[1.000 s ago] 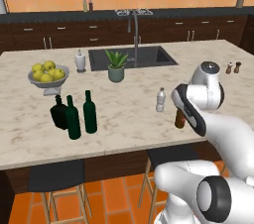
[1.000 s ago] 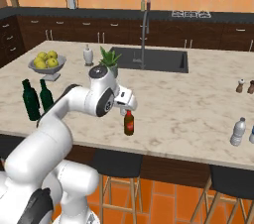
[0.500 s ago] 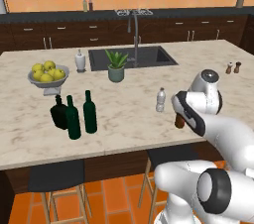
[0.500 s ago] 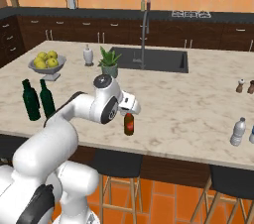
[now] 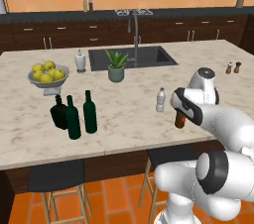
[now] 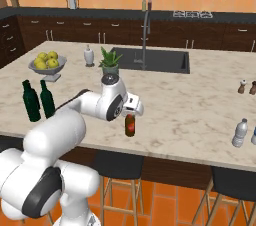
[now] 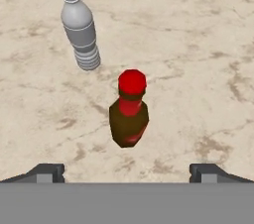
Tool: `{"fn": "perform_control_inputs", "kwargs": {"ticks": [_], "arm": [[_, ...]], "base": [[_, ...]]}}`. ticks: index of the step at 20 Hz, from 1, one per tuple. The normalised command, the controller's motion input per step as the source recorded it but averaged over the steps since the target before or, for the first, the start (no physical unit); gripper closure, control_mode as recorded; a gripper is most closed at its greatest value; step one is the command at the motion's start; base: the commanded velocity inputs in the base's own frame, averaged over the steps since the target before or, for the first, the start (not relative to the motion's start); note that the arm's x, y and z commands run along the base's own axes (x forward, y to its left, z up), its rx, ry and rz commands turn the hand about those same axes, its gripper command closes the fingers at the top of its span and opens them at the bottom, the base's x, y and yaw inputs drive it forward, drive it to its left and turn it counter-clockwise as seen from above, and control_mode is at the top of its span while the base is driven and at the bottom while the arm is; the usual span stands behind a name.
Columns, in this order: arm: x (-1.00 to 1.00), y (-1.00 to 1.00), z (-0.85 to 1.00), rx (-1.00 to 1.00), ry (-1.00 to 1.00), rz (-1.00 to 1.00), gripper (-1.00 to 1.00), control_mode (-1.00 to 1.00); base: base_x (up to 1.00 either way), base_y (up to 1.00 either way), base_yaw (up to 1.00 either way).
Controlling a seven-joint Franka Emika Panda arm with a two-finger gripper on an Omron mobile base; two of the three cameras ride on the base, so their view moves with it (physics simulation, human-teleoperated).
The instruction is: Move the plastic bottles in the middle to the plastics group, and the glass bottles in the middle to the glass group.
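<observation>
The gripper (image 7: 127,171) hangs over the island counter (image 5: 129,114) near its front edge, fingers spread fully apart, gripping nothing. The brown bottle (image 7: 128,114) stands upright between the fingertips' lines, untouched. The plastic bottle (image 7: 80,27) stands just beyond it. The glass group (image 5: 73,114) stands well apart toward the counter's left end.

On the marble counter (image 6: 200,105), a short brown bottle (image 6: 130,125) with a red cap stands upright near the front edge, just below the tool (image 6: 134,110). Two dark green bottles (image 6: 39,100) stand at the left, near a fruit bowl (image 6: 48,64). A clear plastic bottle (image 6: 240,132) stands far right.
</observation>
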Motion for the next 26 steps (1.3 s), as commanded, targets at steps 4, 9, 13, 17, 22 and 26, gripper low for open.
{"fn": "perform_control_inputs", "kwargs": {"ticks": [4, 9, 13, 17, 22, 26], "arm": [[0.02, 0.0, -0.47, 0.0, 0.0, 0.01, -1.0, -1.0], [0.0, 0.0, -0.32, 0.0, -0.01, 0.01, -1.0, -1.0], [0.03, 0.0, -0.04, 0.0, -0.03, 0.02, -1.0, -1.0], [0.26, 0.0, 0.0, 0.0, 0.0, 0.01, -1.0, -1.0], [0.24, 0.0, 0.06, 0.0, 0.08, 0.0, -1.0, -1.0], [0.14, -0.01, 0.0, 0.0, 0.05, 0.0, -1.0, -1.0]], "base": [[0.0, 0.0, 0.0], [0.0, 0.0, 0.0], [0.0, 0.0, 0.0], [0.0, 0.0, 0.0], [0.0, 0.0, 0.0], [0.0, 0.0, 0.0]]}}
